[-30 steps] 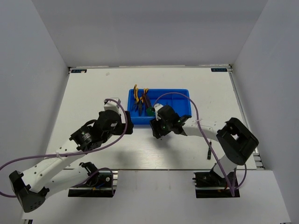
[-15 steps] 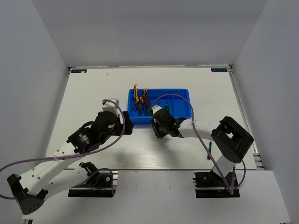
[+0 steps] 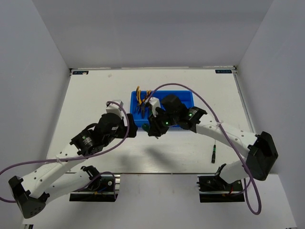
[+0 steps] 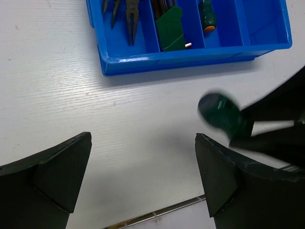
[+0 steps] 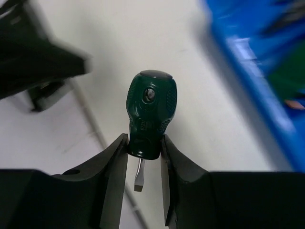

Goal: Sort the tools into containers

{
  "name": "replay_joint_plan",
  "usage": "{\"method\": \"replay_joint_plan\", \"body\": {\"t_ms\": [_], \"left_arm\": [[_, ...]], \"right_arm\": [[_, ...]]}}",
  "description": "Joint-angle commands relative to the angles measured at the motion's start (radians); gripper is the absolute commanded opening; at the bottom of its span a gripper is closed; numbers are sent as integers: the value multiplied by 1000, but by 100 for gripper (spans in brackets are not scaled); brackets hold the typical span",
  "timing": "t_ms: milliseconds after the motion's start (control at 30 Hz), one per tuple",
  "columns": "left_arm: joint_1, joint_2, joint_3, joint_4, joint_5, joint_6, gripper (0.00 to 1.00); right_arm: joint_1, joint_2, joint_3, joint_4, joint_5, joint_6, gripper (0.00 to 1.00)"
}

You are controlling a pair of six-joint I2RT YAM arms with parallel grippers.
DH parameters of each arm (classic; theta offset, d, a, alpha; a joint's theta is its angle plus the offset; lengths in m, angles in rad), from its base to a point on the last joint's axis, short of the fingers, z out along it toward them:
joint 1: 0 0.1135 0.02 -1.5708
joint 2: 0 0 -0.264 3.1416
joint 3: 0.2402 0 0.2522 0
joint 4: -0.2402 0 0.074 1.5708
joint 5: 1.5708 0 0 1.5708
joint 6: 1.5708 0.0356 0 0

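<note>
My right gripper (image 5: pixel 144 148) is shut on a stubby green screwdriver (image 5: pixel 150 112), blade pointing back toward the wrist. It holds it above the table just in front of the blue tray (image 4: pixel 190 55), where the screwdriver also shows in the left wrist view (image 4: pixel 221 114). In the tray, two pliers (image 4: pixel 131 16) lie in the leftmost compartment. The green hex-key set (image 4: pixel 170 28) is in the second, and another green screwdriver (image 4: pixel 208 12) in the third. My left gripper (image 4: pixel 143 143) is open and empty over bare table, left of the right gripper (image 3: pixel 153 130). A thin black screwdriver (image 3: pixel 214 153) lies at the near right.
The right arm reaches across the blue tray (image 3: pixel 186 94) and hides much of it from above. The left gripper (image 3: pixel 128 125) sits close to the tray's near-left corner. White walls enclose the table; the near edge runs just in front of the thin screwdriver.
The right arm has risen and swung over the tray, its gripper shifting slightly left with the green screwdriver held. The left arm has barely moved.
</note>
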Motion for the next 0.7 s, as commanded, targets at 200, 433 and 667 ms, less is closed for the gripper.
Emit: {"method": "replay_joint_plan", "body": {"t_ms": [200, 433, 667], "left_arm": [[2, -2, -5, 43, 32, 1, 100], [2, -20, -36, 52, 51, -8, 100], [2, -29, -45, 52, 51, 1, 100]], "right_arm": [[-118, 72, 50, 46, 605, -6, 0], [-166, 200, 117, 55, 593, -26, 0], [-197, 266, 139, 64, 634, -8, 0]]}}
